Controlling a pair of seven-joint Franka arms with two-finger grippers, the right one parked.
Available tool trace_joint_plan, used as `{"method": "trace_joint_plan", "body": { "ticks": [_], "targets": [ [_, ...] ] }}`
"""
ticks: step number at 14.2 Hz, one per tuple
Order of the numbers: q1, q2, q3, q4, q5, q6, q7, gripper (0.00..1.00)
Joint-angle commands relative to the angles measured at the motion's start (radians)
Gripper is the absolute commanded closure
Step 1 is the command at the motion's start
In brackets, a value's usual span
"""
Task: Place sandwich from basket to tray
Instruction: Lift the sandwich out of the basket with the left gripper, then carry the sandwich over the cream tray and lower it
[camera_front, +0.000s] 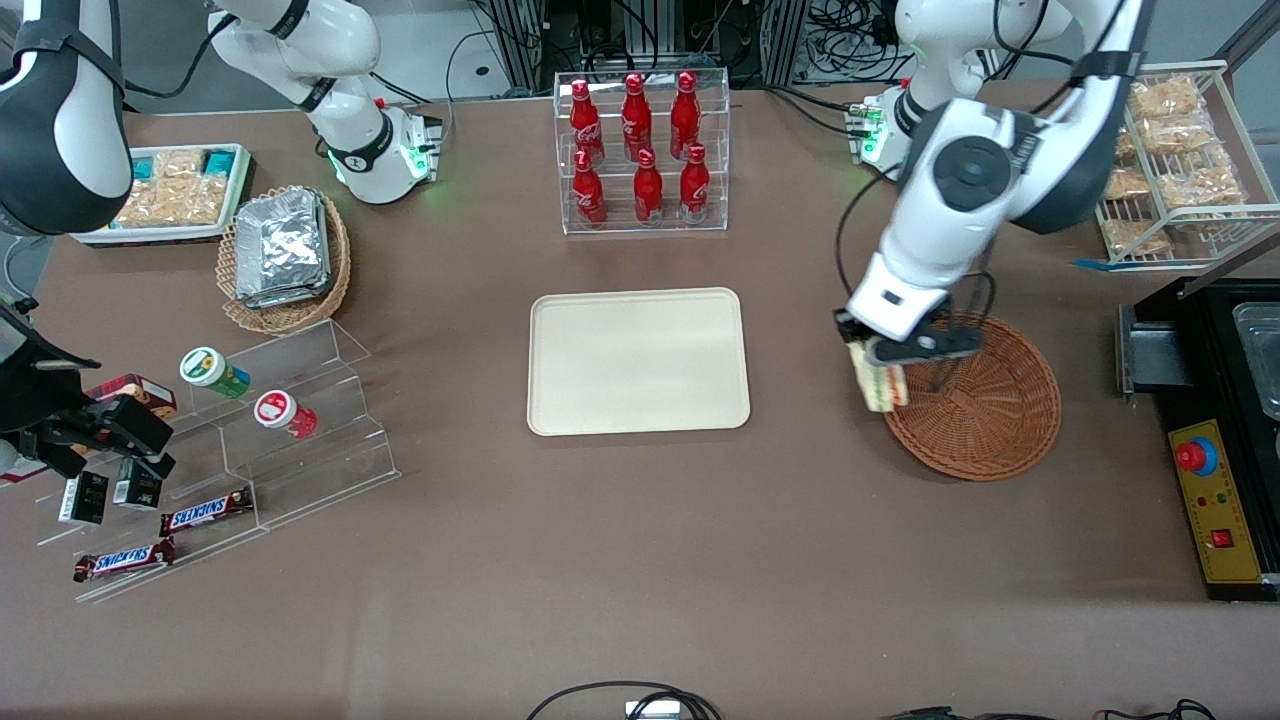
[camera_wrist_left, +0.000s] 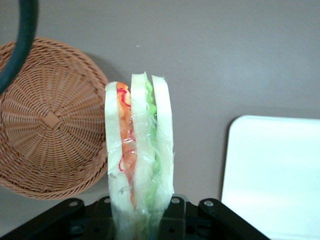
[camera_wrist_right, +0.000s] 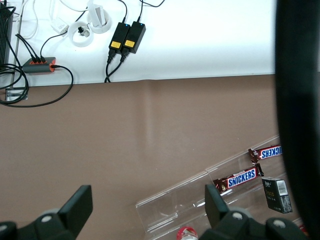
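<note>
Above basket (camera_front: 985, 405) rim, end effector (camera_front: 878, 362) clamped on wrapped sandwich (camera_wrist_left: 139, 155), no label; tray (camera_front: 638, 360) nearby empty.

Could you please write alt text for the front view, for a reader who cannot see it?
The left arm's gripper holds the wrapped sandwich in its fingers above the edge of the round reddish-brown basket, which has nothing in it. The cream tray lies bare at the table's middle, toward the parked arm.
</note>
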Motion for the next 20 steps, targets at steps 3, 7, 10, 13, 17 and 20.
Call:
{"method": "trace_joint_plan", "body": {
  "ticks": [3, 7, 10, 13, 17, 20],
  "targets": [
    [0.004, 0.057, -0.128, 0.054, 0.05, -0.017, 0.006, 1.0],
    [-0.051, 0.132, -0.174, 0.101, 0.053, -0.017, -0.046, 1.0],
    [-0.119, 0.193, -0.174, 0.137, 0.057, -0.013, -0.096, 1.0],
    [-0.179, 0.262, -0.174, 0.158, 0.135, 0.029, -0.204, 1.0],
    [-0.238, 0.382, -0.174, 0.155, 0.235, 0.114, -0.357, 1.0],
    [-0.26, 0.455, -0.173, 0.151, 0.319, 0.155, -0.452, 1.0]
  ]
}}
